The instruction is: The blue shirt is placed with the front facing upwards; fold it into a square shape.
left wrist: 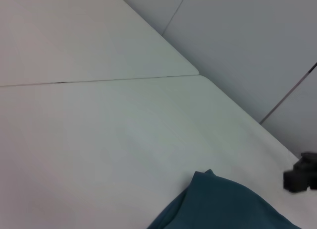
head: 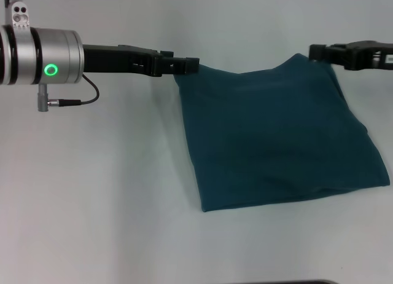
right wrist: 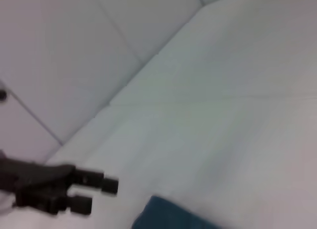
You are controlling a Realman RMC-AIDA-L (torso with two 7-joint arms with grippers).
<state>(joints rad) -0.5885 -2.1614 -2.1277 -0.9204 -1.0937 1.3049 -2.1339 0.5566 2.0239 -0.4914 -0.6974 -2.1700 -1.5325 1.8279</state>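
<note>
The blue shirt (head: 276,136) lies folded into a rough square on the white table, right of centre, with plain teal cloth facing up and no lettering showing. My left gripper (head: 191,64) hovers at the shirt's far left corner. In the right wrist view this left gripper (right wrist: 101,194) stands open with nothing between its fingers, a little apart from the shirt's corner (right wrist: 168,216). My right gripper (head: 314,52) is beside the far right corner. In the left wrist view the right gripper (left wrist: 297,175) sits clear of the shirt's corner (left wrist: 223,204).
The white table (head: 92,192) stretches bare to the left and front of the shirt. A seam (left wrist: 99,81) crosses the tabletop, and its far corner meets a grey wall. My left arm's silver wrist (head: 43,56) with a green light reaches in from the left.
</note>
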